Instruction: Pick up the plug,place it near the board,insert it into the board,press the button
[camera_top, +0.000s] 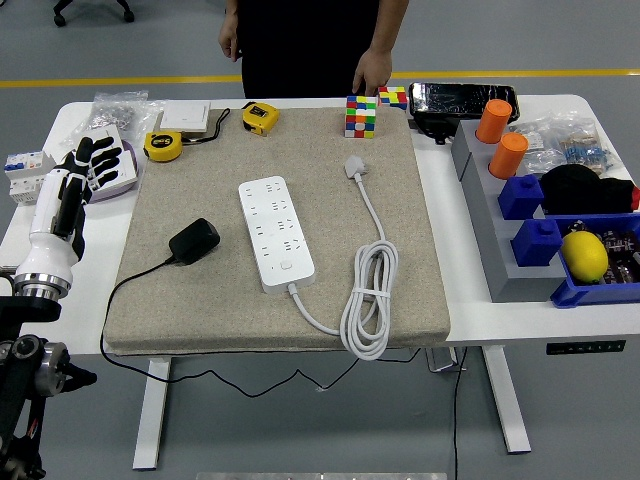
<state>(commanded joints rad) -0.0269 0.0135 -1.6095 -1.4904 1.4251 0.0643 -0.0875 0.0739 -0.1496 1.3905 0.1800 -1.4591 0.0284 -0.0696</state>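
A black plug with a thin black cable lies on the left part of the beige mat. To its right sits the white power strip, its own white cord coiled further right. My left hand hovers over the table's left edge, well to the upper left of the plug, fingers spread and holding nothing. My right arm is out of view. A person stands at the far side, one hand resting near the cubes.
Two yellow tape measures and a wall switch lie at the mat's back left. Colourful cubes stand at the back centre. Blue bins, orange cups and a lemon fill the right side. Small boxes sit far left.
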